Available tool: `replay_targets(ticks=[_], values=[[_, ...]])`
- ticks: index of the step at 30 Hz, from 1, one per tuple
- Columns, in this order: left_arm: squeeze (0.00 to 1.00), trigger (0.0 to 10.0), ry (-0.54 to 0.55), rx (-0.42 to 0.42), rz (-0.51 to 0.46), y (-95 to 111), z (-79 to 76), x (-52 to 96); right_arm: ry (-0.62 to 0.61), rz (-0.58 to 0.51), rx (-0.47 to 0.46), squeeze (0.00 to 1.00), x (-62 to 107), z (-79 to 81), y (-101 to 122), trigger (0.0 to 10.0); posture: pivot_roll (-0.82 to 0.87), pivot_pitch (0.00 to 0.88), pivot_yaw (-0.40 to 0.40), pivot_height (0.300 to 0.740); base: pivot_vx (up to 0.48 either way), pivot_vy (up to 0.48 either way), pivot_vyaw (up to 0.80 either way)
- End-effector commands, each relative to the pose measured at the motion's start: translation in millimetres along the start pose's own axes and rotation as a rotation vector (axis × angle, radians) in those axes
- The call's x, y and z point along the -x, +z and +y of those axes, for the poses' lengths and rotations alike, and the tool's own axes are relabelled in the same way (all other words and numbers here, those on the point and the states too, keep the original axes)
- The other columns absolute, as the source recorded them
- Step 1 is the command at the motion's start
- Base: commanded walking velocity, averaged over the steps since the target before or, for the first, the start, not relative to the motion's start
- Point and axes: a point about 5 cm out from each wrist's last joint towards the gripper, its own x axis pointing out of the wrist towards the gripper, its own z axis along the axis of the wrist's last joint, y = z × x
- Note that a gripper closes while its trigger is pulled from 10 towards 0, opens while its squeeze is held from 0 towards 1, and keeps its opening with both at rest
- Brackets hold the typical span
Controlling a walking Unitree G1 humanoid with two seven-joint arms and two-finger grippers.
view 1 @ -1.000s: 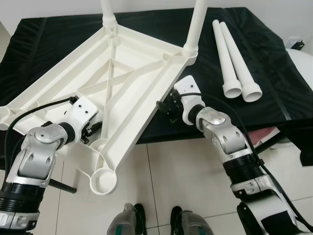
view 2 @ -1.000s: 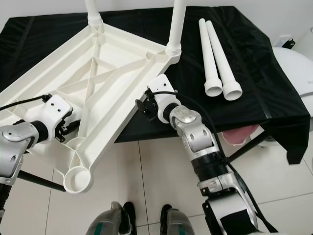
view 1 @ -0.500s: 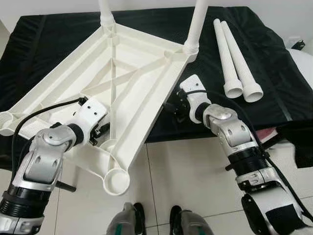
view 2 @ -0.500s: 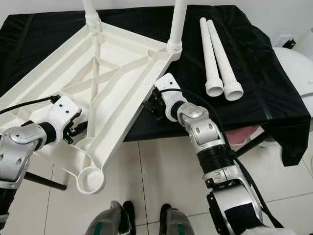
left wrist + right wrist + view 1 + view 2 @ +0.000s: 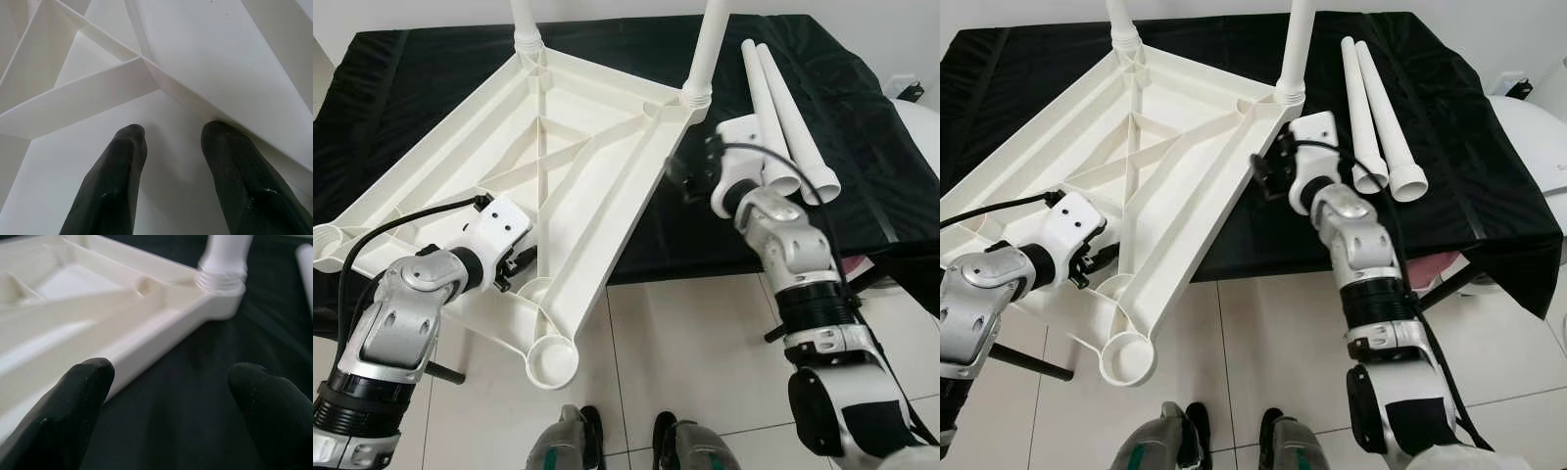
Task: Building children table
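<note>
We see the white children's table (image 5: 548, 166) lying upside down, its far part on the black-draped tabletop (image 5: 862, 147) and its near corner jutting out over the tiled floor (image 5: 685, 362), with two legs already standing in the far corner sockets. Our left gripper (image 5: 173, 134) has its jaws parted, the black fingertips (image 5: 128, 139) resting against the ribbed underside near that overhanging corner. Our right gripper (image 5: 171, 377) hovers over the black cloth just beside the table's edge, jaws wide apart and holding nothing, near two loose white legs (image 5: 783, 108) lying side by side.
</note>
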Motion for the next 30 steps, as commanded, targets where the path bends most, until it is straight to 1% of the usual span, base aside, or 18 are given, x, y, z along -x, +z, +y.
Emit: replay_targets(ticks=[1, 6, 11, 16, 19, 22, 28, 30], values=[[0.0, 10.0, -0.049, 0.0, 0.003, 0.4, -6.1, -0.8, -0.042, 0.022, 0.008, 0.0, 0.4, -6.1, -6.8, 10.0, 0.0, 0.2, -0.004, 0.74, 0.0, 0.0, 0.0], [0.0, 10.0, -0.049, 0.0, -0.002, 2.1, -5.7, 0.0, -0.053, 0.067, 0.035, 0.0, -0.7, -7.1, -17.2, 10.0, 0.0, 0.205, -0.001, 0.74, 0.0, 0.0, 0.0], [0.0, 10.0, -0.068, -0.014, -0.026, 10.2, -8.4, 1.9, -0.044, 0.098, 0.047, 0.0, -6.3, -7.0, -24.7, 10.0, 0.0, 0.212, 0.002, 0.74, 0.0, 0.0, 0.0], [0.0, 10.0, -0.081, -0.019, -0.045, 16.0, -9.7, 3.1, -0.047, 0.092, 0.055, 0.0, -12.4, -7.6, -22.6, 10.0, -0.01, 0.219, 0.006, 0.74, 0.0, 0.0, 0.0], [0.0, 10.0, -0.083, -0.022, -0.05, 18.4, -9.8, 2.8, -0.027, 0.082, 0.072, 0.0, -16.5, -6.6, -20.1, 10.0, 0.0, 0.226, 0.007, 0.74, 0.0, 0.0, 0.0], [0.0, 10.0, -0.083, -0.022, -0.05, 18.4, -9.8, 2.8, -0.027, 0.082, 0.072, 0.0, -16.5, -6.6, -20.1, 10.0, 0.0, 0.226, 0.007, 0.74, 0.0, 0.0, 0.0], [0.0, 10.0, -0.086, -0.025, -0.065, 24.9, -11.6, 3.4, 0.029, 0.075, 0.083, 0.0, -26.6, -2.7, -12.8, 10.0, 0.0, 0.243, -0.001, 0.74, 0.0, 0.0, 0.0], [0.0, 10.0, -0.095, -0.022, -0.074, 28.3, -16.0, 5.4, 0.057, 0.087, 0.093, 0.0, -30.5, -0.6, -11.5, 10.0, 0.01, 0.256, -0.009, 0.74, 0.0, 0.0, 0.0]])
